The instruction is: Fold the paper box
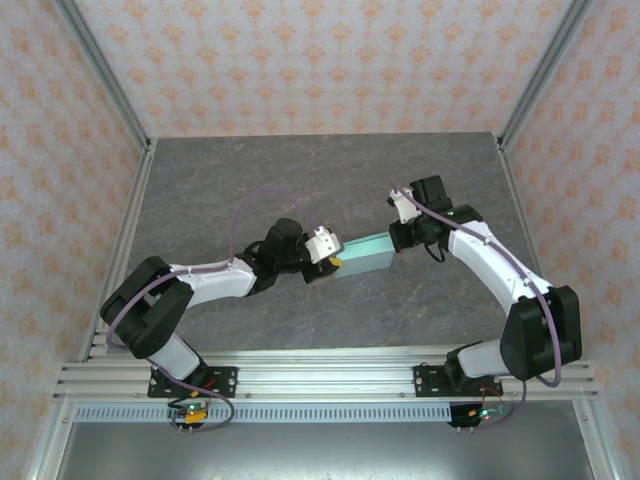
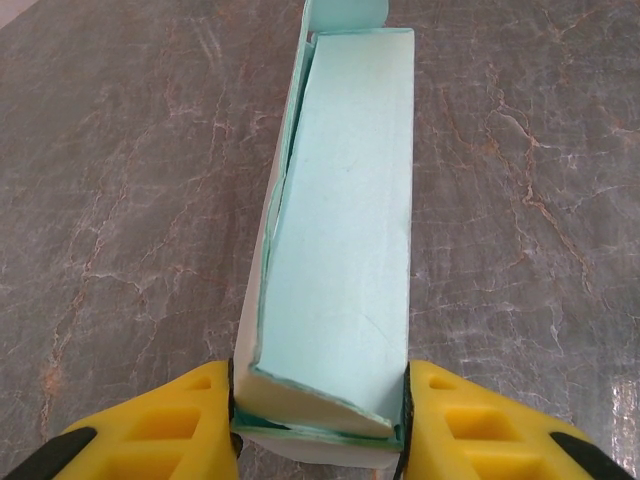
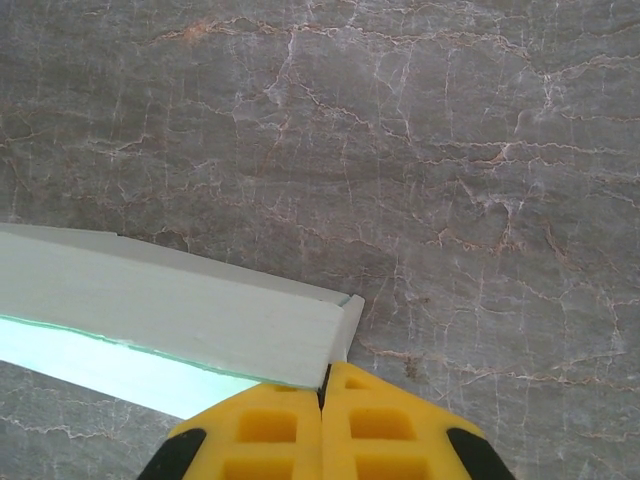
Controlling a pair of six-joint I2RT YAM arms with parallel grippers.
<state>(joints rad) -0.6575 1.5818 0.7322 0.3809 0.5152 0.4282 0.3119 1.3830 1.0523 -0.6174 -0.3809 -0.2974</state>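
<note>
The left claw (image 2: 320, 400) had the paper box (image 2: 345, 200) squeezed between its fingers by one end, the box running straight out ahead of it, above the desk (image 3: 450, 150). The right claw (image 3: 322, 395) was closed tight, its tips right against the box's other end; pinching a flap or just touching, I couldn't tell. The body looked formed already! Far ahead of the left claw a rounded flap (image 2: 345, 15) stood open, so I'd say closing the ends was left.

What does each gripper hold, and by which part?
The left gripper clamps the paper box across one end. The right gripper, shut, meets its other end; any pinch is unclear.
</note>
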